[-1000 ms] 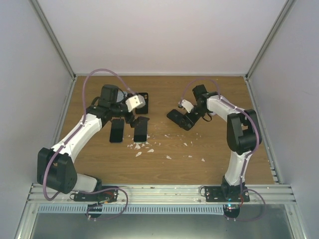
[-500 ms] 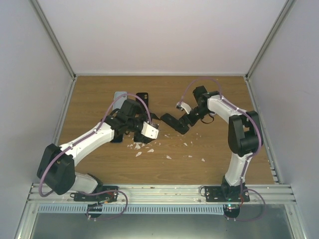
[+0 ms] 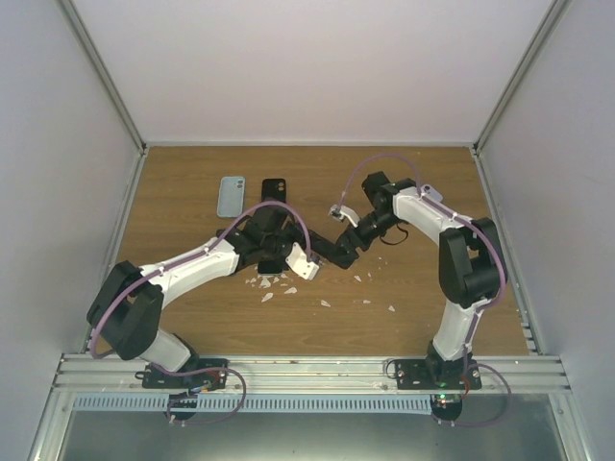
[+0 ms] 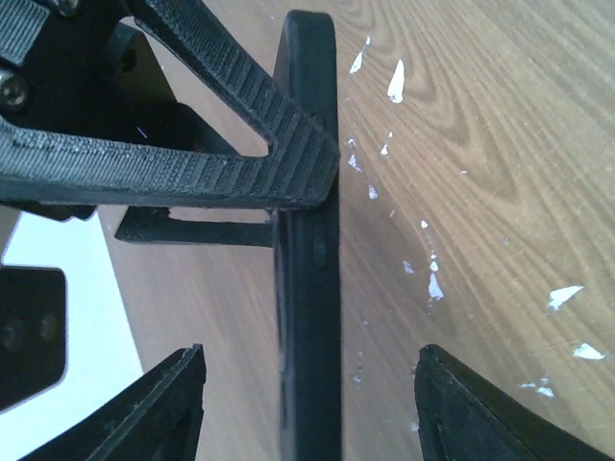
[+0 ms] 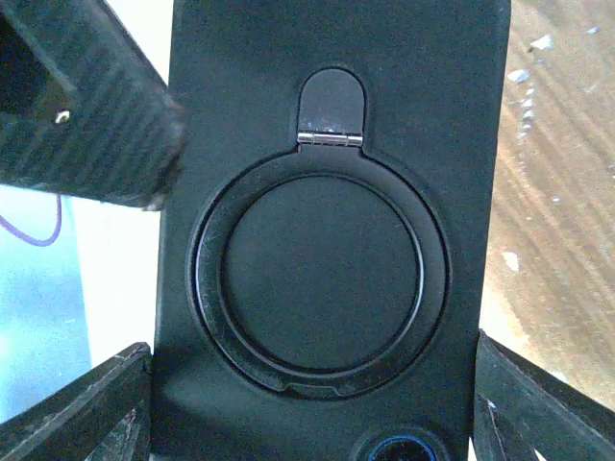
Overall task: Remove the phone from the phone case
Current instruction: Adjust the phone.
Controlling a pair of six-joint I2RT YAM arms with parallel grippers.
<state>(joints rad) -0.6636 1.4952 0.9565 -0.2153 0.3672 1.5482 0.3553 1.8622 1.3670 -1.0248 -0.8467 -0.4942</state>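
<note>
- The left arm [image 3: 192, 264] ran low from its base at the near left toward the table's [image 3: 432, 182] middle, its wrist pointing right.
- The right arm [image 3: 469, 259] rose from its base, bent at the elbow and folded back left, its wrist angled down toward the left one.
- The two wrists met near mid-table, above white chips [image 3: 267, 297].
- The right gripper [image 5: 312, 346] pinched the case [image 5: 327, 288] by its two long edges, holding it clear of the wood.
- The left gripper [image 4: 309, 355] stood spread, one finger on each side of the case [image 4: 307, 288], with a gap on both sides.
- Whether the phone sat inside the case could not be told.
- Only the top view showed a blue slab [image 3: 231, 196] and a black slab [image 3: 276, 189] lying side by side at the far left, the black one partly covered by the left arm.
- Only the left wrist view showed the case edge-on, with a side button [image 4: 320, 252] and a ribbed right finger [image 4: 192, 173] crossing to touch its edge.
- Only the right wrist view showed the case's back with its ring stand [image 5: 322, 279], and a left finger [image 5: 86, 125] at the upper left corner.
</note>
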